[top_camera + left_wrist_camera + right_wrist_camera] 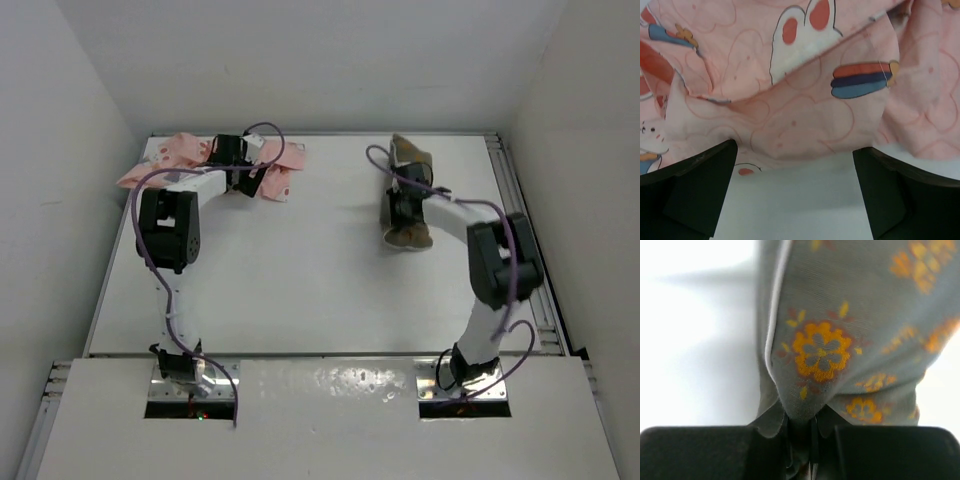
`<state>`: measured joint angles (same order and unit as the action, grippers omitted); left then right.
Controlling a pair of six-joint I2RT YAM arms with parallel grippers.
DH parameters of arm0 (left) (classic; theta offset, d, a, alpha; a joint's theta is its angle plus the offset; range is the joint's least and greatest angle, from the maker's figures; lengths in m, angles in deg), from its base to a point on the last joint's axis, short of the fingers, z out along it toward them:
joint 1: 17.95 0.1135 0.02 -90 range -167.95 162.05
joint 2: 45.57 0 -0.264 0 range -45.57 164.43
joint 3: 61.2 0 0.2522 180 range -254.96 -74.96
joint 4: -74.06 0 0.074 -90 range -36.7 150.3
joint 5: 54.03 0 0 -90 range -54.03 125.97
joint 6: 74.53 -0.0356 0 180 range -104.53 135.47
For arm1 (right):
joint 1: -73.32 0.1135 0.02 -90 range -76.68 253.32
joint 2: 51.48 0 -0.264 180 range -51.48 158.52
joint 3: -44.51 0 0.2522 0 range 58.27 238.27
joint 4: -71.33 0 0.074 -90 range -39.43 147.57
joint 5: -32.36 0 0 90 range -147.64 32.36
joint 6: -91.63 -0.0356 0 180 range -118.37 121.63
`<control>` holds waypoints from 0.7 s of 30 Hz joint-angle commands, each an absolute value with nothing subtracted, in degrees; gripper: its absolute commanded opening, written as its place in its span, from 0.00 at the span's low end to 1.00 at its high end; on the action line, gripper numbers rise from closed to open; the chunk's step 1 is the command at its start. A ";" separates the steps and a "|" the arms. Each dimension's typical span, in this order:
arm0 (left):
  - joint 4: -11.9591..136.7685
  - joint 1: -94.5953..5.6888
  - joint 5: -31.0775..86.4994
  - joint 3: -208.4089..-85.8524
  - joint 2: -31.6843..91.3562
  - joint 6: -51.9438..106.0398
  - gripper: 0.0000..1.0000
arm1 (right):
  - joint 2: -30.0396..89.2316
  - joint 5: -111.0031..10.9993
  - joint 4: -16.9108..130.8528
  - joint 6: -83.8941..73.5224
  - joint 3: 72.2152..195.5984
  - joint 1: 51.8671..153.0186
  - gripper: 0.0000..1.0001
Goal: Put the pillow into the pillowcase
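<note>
Top external view: pillow (410, 152), clamped in the right hand (801, 440), lies near-to-far toward the far right corner of the surface (300, 290); pillowcase (165, 160), under the open left hand (795, 200), sits far left.

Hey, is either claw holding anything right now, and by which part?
The right claw is shut on the pillow, pinching it near its middle. The left claw is open at the edge of the pillowcase, holding nothing.

The right end effector (401, 207) hides the middle of the pillow (410, 153).
</note>
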<state>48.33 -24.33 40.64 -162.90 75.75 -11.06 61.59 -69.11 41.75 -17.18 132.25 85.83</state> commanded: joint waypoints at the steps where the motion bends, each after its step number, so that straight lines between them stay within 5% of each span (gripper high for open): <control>1: 54.76 -25.07 42.56 -168.03 79.48 -9.94 1.00 | 42.64 -51.26 45.42 -9.20 115.48 89.39 0.00; 3: 54.94 -25.42 41.86 -170.14 81.33 -9.76 1.00 | 34.95 -52.52 45.27 -9.26 106.32 91.24 0.06; 4: 54.94 -25.51 41.43 -170.76 82.04 -10.10 1.00 | 31.78 -54.11 44.22 -10.23 104.52 91.77 0.29; 5: 54.94 -25.69 40.81 -171.28 82.74 -10.28 1.00 | 26.44 -55.87 43.16 -11.45 103.11 91.34 0.80; 7: 55.11 -26.04 40.98 -172.08 84.59 -10.98 0.92 | 22.89 -57.38 40.17 -14.10 101.52 89.33 0.99; 9: 54.77 -26.30 40.98 -172.96 85.91 -11.25 0.69 | 19.45 -57.38 39.11 -14.54 102.12 88.17 0.99; 10: 52.68 -26.48 39.76 -173.57 86.18 -11.51 0.24 | 18.92 -58.86 39.02 -14.54 102.74 87.56 0.99; 11: 51.00 -26.65 39.14 -175.40 86.00 -11.34 0.00 | 18.48 -59.66 39.02 -14.46 103.53 87.38 0.99; 17: 24.85 -29.64 12.81 -175.52 67.78 -29.39 0.00 | 22.59 -58.88 39.81 -15.42 114.32 87.20 0.99; 20: -9.70 -28.86 1.80 -175.69 60.45 -57.73 0.01 | 26.28 -57.91 42.09 -16.82 119.33 88.69 0.99; 21: -15.23 -28.68 2.48 -174.73 59.38 -61.40 0.10 | 27.34 -56.08 42.53 -17.09 120.57 89.22 0.99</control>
<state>15.51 -28.41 15.63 -173.85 69.76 -36.76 24.65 -58.68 38.74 -15.19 115.46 87.71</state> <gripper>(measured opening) 0.075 0.985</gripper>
